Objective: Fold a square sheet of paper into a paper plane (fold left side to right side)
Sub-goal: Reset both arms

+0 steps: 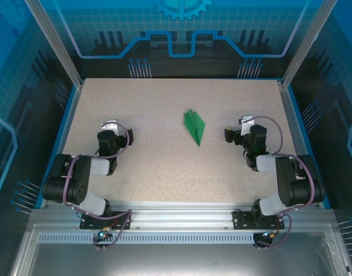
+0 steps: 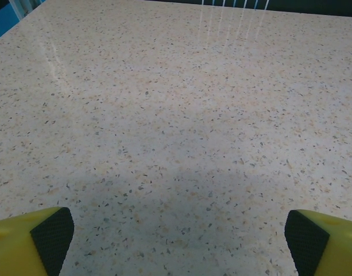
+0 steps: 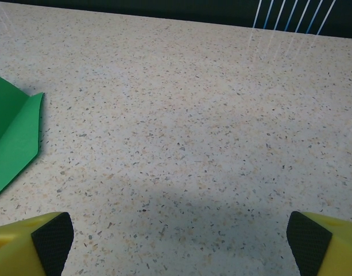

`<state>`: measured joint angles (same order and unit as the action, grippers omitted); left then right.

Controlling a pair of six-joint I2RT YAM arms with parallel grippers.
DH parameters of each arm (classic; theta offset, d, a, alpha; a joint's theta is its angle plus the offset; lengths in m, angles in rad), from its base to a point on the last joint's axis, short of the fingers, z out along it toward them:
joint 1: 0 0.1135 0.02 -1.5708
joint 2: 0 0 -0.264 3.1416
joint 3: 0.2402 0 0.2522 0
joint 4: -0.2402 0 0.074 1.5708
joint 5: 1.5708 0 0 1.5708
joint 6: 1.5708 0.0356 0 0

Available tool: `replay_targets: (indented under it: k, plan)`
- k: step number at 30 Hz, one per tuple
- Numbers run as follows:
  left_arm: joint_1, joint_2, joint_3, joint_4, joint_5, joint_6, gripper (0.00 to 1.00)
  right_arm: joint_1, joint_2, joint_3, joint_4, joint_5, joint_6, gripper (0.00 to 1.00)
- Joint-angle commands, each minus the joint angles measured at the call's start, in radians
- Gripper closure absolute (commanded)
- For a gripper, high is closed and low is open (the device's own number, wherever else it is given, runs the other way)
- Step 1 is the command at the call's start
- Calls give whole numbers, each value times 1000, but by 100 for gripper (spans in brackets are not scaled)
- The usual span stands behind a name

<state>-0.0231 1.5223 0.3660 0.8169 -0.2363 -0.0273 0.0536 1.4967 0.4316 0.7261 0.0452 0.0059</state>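
The square sheet of paper lies on the table as a bright-green, slim, pointed paper plane [image 1: 194, 126], its tip toward the near side, in the middle between the arms. In the right wrist view a creased part of the paper plane [image 3: 12, 138] shows at the left edge. My left gripper [image 1: 119, 129] rests low over the table well to the left of it, open, with bare tabletop between its pads [image 2: 52, 236]. My right gripper [image 1: 238, 129] sits to the plane's right, open too, nothing between its pads [image 3: 306, 241].
The speckled beige table [image 1: 164, 167] is bordered by a blue rim and dark, blue-patterned walls [image 1: 66, 52] at the left, back and right. An aluminium rail [image 1: 176, 215] carrying the arm bases runs along the near edge.
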Motion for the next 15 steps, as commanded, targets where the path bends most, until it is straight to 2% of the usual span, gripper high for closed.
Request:
replay_targets:
  k: [1,15]
  plan:
    - [3,-4,26,17,36,-11,2,10,7,-4,32,19,-21,0]
    - [3,-5,27,17,41,-11,2,9,8,-4,30,16,-19,0]
